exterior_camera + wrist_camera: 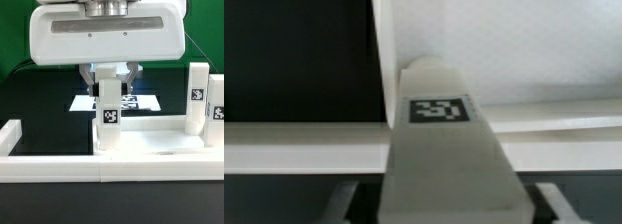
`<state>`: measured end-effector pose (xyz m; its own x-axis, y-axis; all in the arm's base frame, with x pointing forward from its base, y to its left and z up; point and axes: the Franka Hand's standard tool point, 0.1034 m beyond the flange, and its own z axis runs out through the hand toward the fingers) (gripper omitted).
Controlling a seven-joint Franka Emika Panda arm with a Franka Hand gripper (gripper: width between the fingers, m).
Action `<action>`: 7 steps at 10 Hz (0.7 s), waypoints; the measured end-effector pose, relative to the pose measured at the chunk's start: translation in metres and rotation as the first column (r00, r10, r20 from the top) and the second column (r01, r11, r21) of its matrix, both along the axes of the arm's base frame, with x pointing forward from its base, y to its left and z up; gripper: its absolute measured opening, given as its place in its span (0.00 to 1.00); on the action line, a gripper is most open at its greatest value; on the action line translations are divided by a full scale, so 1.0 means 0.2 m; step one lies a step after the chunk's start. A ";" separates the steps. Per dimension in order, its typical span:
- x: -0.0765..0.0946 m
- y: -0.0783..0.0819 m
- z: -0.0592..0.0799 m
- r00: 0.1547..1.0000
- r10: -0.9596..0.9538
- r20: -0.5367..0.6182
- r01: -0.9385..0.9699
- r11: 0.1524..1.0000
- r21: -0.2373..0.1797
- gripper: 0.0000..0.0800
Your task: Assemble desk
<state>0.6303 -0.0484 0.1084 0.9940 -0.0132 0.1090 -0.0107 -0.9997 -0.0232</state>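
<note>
A white square desk leg [108,120] with a black-and-white tag stands upright at the left end of the flat rimmed tabletop [150,148]. My gripper [111,93] straddles the leg's upper part from above. In the wrist view the leg [441,150] fills the middle. One finger [349,200] shows on each side of it, and the gripper is closed on the leg. Two more legs [198,95] [216,112] stand upright at the exterior view's right. The tabletop [509,50] lies behind the leg in the wrist view.
A long low white border wall [100,172] runs along the front, with a raised end [12,133] at the exterior view's left. The marker board [145,102] lies on the black table behind the gripper.
</note>
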 end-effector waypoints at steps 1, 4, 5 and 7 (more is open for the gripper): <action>0.00 0.00 0.00 0.998 -0.064 -0.001 0.064 0.998 0.009 0.36; 0.00 -0.03 0.00 0.855 -0.518 -0.028 0.519 0.853 0.066 0.36; 0.01 -0.03 0.00 0.824 -0.567 -0.025 0.567 0.821 0.070 0.36; 0.01 -0.03 0.00 0.725 -0.688 -0.030 0.688 0.721 0.081 0.36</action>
